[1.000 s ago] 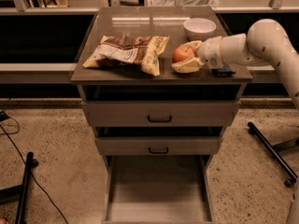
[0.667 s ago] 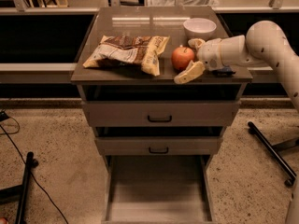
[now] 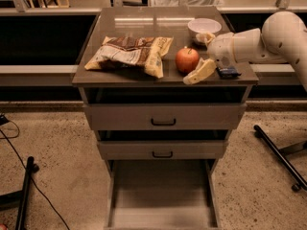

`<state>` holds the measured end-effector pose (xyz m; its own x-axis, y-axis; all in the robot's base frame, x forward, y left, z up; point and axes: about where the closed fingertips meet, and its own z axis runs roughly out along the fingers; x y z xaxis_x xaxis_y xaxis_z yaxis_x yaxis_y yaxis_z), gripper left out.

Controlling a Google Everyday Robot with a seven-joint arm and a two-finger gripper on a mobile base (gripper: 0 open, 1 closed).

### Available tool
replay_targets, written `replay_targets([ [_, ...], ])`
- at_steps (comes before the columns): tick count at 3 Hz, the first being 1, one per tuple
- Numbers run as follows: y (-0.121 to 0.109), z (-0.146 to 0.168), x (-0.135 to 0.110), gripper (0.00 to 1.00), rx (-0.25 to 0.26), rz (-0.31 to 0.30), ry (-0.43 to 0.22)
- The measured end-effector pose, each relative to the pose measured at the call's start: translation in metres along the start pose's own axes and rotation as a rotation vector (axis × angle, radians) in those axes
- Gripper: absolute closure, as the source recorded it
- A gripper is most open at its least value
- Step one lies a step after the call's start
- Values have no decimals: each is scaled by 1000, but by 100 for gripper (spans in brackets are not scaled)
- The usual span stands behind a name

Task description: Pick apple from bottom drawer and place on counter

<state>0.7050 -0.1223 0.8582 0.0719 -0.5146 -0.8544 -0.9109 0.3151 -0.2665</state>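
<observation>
The red-orange apple (image 3: pixel 187 60) rests on the grey-brown counter (image 3: pixel 129 71), right of centre near the front edge. My gripper (image 3: pixel 205 55) is just right of the apple, open, with one cream finger (image 3: pixel 200 72) low by the counter's front edge and the other up near the bowl. The fingers do not touch the apple. The bottom drawer (image 3: pixel 162 213) is pulled out below, and its tray holds nothing that I can see.
A crumpled chip bag (image 3: pixel 129 54) lies left of the apple. A white bowl (image 3: pixel 204 28) stands at the back right. A small dark blue object (image 3: pixel 227 71) lies under my wrist. Two upper drawers (image 3: pixel 163 116) are shut. A stand's black legs (image 3: pixel 278 155) are on the floor, right.
My gripper has opened fully and risen a little. The apple still rests on the counter.
</observation>
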Motion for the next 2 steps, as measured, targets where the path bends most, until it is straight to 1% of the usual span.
replay_targets([
  [1, 14, -74, -22, 0, 55, -141, -13],
  [2, 13, -78, -19, 0, 61, -146, -10],
])
